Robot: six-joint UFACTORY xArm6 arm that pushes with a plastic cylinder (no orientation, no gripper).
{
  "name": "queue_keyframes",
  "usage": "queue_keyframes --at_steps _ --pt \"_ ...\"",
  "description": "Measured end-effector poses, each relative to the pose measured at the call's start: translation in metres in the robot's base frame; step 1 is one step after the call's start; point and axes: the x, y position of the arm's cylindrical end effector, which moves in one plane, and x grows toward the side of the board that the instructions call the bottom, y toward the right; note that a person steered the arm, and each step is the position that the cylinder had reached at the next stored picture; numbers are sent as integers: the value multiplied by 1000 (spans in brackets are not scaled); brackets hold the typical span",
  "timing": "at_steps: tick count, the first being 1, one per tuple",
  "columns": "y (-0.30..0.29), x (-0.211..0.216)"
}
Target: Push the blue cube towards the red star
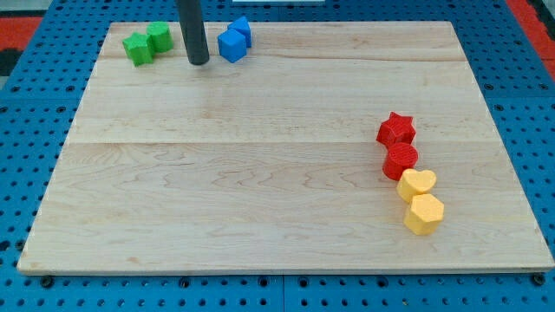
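Dark rod upright near the view's top left, my tip (pixel 199 61) resting on the pale wooden surface (pixel 260 191). No hand on this arm, only the smooth cylindrical rod. Tip between the green blocks (pixel 146 42) on its left and the blue cube (pixel 232 45) just to its right, not touching either. Second blue block (pixel 242 29) touching the cube from behind. Red star (pixel 396 129) well apart at the view's right, heading a touching column: red cylinder (pixel 401 160), yellow heart (pixel 417 185), yellow hexagon (pixel 424 213). Blocks matte, chunky.
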Motion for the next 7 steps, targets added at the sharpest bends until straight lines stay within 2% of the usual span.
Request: queue_keyframes --at_steps 3,4,7 --pt "23 -36" --pt "43 -33" --pt "179 34"
